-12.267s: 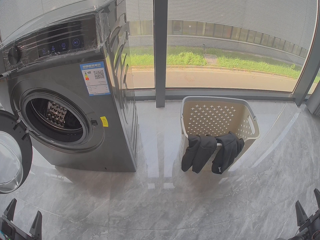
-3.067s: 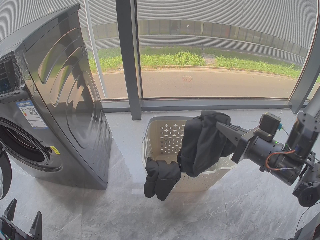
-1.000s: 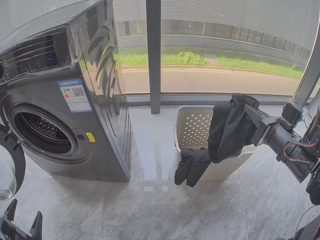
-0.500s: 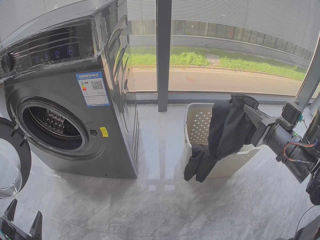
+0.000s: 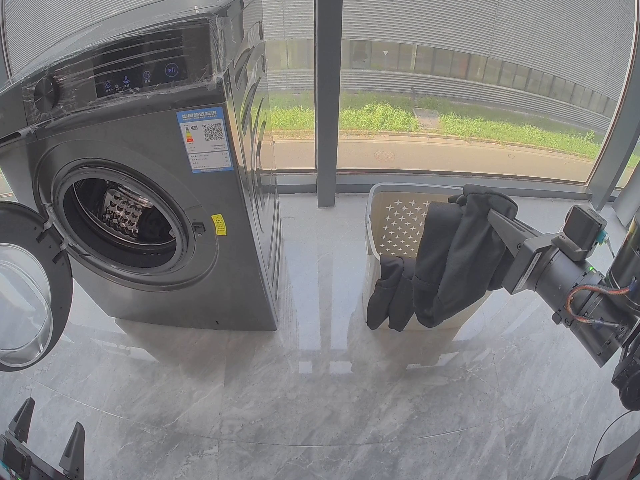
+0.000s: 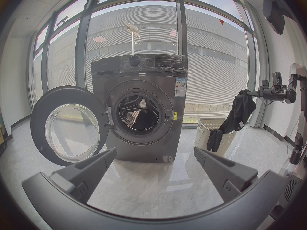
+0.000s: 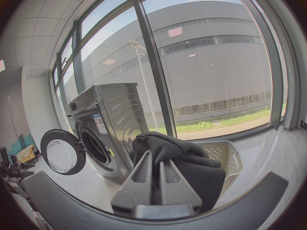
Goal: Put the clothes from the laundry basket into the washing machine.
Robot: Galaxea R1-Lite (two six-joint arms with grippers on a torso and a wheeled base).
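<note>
While the right gripper point(image 5: 495, 219) pinches the dark garment point(image 5: 460, 261) by one bunched fold near its top, fingers pressed together on the cloth, the main hazard is judged to be slippage. Most of the fabric hangs free below the grip, so a quick swing toward the washing machine point(image 5: 220, 235) could pull the fold loose and drop the piece on the floor point(image 5: 333, 401).

A second hazard is the hanging tail, which lies against dark cloth draped over the near rim of the laundry basket point(image 5: 400, 225); whether the two are one piece cannot be told, but a snag could tip the basket. A third hazard lies at the drum opening point(image 5: 123, 218): a long trailing hem could catch on its lip or hang outside it, and the open door point(image 5: 27, 295), swung out to the robot's left, narrows the approach.

Pose: the right arm reaches forward from the robot's right with its wrist roughly level; the held garment sits above and in front of the basket, well apart from the machine. The left gripper point(image 5: 50, 421) is held well above the floor, jaws spread and empty, facing the open drum.
</note>
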